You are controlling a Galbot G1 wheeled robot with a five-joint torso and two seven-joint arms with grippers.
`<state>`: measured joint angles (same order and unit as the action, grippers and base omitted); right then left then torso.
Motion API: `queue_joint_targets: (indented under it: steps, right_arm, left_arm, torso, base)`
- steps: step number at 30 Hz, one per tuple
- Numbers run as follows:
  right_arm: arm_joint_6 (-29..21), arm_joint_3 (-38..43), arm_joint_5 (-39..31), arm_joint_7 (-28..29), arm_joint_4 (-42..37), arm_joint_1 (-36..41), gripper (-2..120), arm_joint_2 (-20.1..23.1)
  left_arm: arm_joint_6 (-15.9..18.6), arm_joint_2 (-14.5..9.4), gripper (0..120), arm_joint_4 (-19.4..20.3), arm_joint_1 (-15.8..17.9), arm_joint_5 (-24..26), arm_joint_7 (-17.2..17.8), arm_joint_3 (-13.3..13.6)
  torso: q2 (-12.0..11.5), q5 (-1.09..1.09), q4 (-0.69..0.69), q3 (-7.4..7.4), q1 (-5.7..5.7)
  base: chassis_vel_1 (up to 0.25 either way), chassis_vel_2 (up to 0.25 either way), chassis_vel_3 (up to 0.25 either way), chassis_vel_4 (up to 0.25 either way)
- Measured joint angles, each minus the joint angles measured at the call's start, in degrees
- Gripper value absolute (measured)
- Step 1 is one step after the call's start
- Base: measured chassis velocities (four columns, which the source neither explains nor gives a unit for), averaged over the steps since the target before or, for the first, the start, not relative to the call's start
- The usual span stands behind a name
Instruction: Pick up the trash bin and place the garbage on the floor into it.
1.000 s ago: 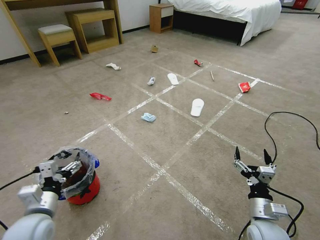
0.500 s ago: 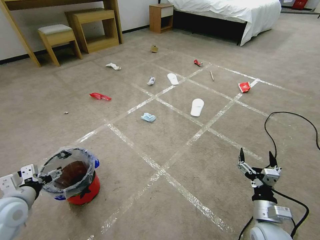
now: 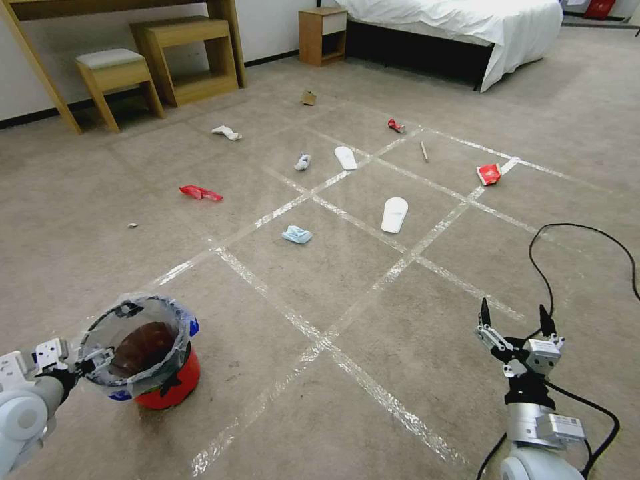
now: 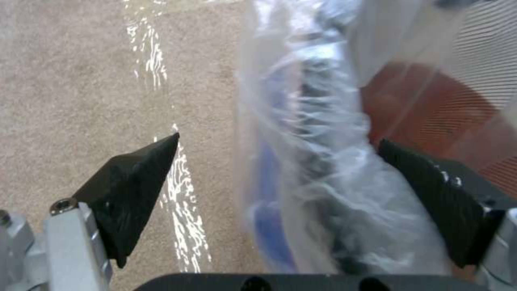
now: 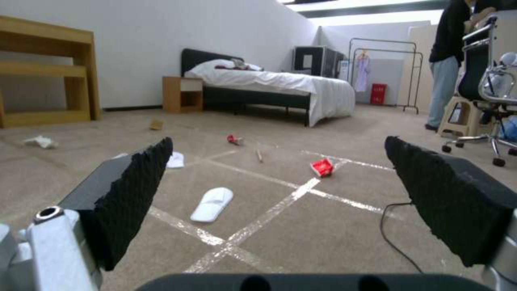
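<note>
The step in hand looks like the first one: taking hold of the trash bin (image 3: 157,363) before any litter is collected.

Nearest, at the robot's left, the small red bin stands upright on the carpeted floor (image 3: 347,287). A clear bag liner (image 3: 137,319) printed blue and black covers its rim. The left gripper (image 3: 70,360) sits at the bin's side, level with the rim. In the left wrist view the left gripper (image 4: 280,178) has its jaws spread wide, with the lined bin wall (image 4: 318,161) between them. One finger is outside over the carpet, the other inside against the liner. The jaws have not closed on the wall, so the bin is not yet held.

By this reading, the next move calls for closing the jaws on the rim wall, firmly enough that the slippery liner does not slide, then lifting.

The right gripper (image 3: 515,319) hovers well to the right of the bin, low over the floor, jaws wide apart and holding nothing.

Beyond the bin, the garbage lies scattered. Closest is a blue tissue wad (image 3: 297,234) and a white slipper (image 3: 394,214). Farther off lie a red wrapper (image 3: 200,193), a second slipper (image 3: 345,157), another wad (image 3: 303,162) and a thin stick (image 3: 424,151). A red packet (image 3: 489,174) lies far right. Farthest from the robot are a red can (image 3: 396,125), a white wad (image 3: 227,133) and a cardboard scrap (image 3: 309,98).
</note>
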<state>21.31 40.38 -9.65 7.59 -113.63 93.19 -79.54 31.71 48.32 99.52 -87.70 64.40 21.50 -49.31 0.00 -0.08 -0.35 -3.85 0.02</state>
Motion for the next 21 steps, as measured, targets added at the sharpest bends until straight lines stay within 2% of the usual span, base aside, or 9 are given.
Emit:
queue_joint_targets:
  steps: [11, 14, 17, 18, 21]
  right_arm:
    - [0.13, -0.34, 0.28, 0.01, 0.87, -0.72, 100, -0.26]
    - [0.19, -0.42, 0.29, 0.01, 1.11, -0.96, 100, -0.33]
    - [0.38, -0.46, 0.31, 0.01, 1.45, -1.16, 100, -0.35]
    - [0.38, -0.46, 0.31, 0.01, 1.45, -1.16, 100, -0.35]
    - [0.51, -0.44, 0.32, 0.02, 1.48, -1.14, 100, -0.32]
  left_arm:
    - [-0.67, 0.52, 98, -0.60, 0.58, -0.54, -0.44, 0.68]
    - [-0.76, 0.51, 92, -0.56, 0.60, -0.64, -0.48, 0.96]
    - [-0.69, 0.37, 80, -0.42, 0.57, -0.76, -0.55, 1.38]
    - [-0.69, 0.37, 80, -0.42, 0.57, -0.76, -0.55, 1.38]
    - [-0.63, 0.34, 67, -0.21, 0.52, -0.82, -0.55, 1.65]
  torso:
    - [0.00, 0.02, 0.00, 0.00, 0.00]
    - [0.00, 0.02, 0.00, 0.01, 0.00]
    - [0.01, 0.04, 0.01, 0.01, 0.00]
    - [0.01, 0.04, 0.01, 0.01, 0.00]
    - [0.00, 0.03, 0.01, 0.01, 0.00]
  base:
    - [0.000, 0.000, 0.000, 0.000]
    - [0.000, 0.000, 0.000, 0.000]
    - [0.000, 0.000, 0.000, 0.000]
    - [0.000, 0.000, 0.000, 0.000]
    - [0.000, 0.000, 0.000, 0.000]
